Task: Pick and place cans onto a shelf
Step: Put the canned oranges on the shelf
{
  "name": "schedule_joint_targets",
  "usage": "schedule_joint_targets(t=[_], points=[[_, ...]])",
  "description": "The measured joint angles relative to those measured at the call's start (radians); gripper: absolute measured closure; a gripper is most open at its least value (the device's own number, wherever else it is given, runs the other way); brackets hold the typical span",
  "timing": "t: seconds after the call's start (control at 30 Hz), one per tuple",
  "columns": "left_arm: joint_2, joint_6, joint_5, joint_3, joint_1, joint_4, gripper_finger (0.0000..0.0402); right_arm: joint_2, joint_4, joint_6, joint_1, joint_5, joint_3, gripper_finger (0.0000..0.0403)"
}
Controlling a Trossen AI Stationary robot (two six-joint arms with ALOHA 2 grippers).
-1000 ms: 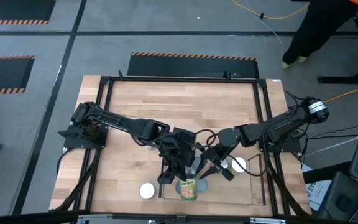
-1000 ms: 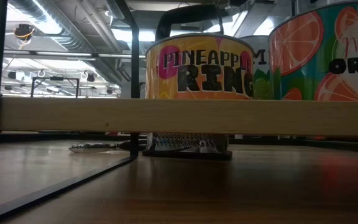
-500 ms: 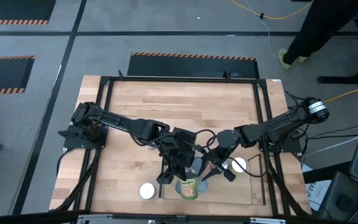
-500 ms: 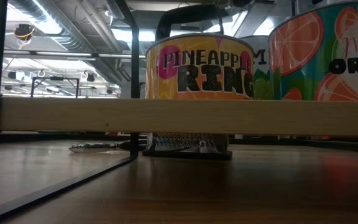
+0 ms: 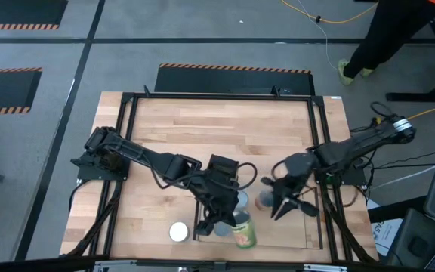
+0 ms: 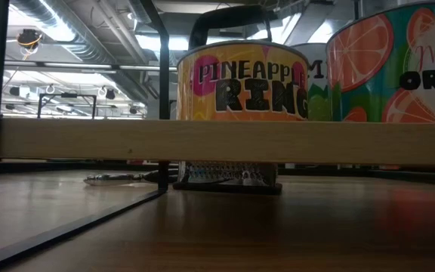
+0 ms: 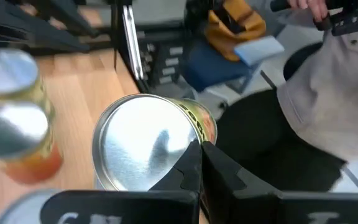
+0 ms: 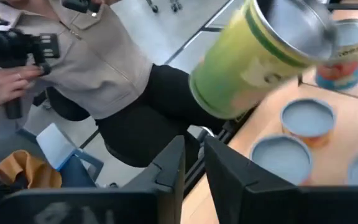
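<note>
Silver-topped cans (image 7: 145,146), four, left-wrist view

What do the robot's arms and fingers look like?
Both arms are dark, almost black, built from jointed tube sections, with black cables looping beside them. The left gripper and right gripper each end in two flat, dark, blade-like fingers. The right arm has a silvery ring near its base.

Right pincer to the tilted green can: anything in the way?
Nothing visible. In the right wrist view the tilted green can sits straight ahead of the right pincer, with only open air between them. The left pincer, shut, is against the can's rim, out of that path.
</note>
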Motion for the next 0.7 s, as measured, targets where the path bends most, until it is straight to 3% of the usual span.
schedule_joint_targets(t=[0.2,0.33,0.7], points=[[0.000,0.007,-0.110,0.000,-0.022,0.110,0.0401,-0.182,-0.184,0.018,0.035,0.156,0.000,0.0350],[0.000,0.050,-0.129,0.000,-0.022,0.186,0.0401,-0.271,-0.267,0.020,0.042,0.228,0.000,0.0351],[0.022,0.052,-0.211,0.000,-0.023,0.241,0.0401,-0.390,-0.400,0.012,0.042,0.353,0.000,0.0351]])
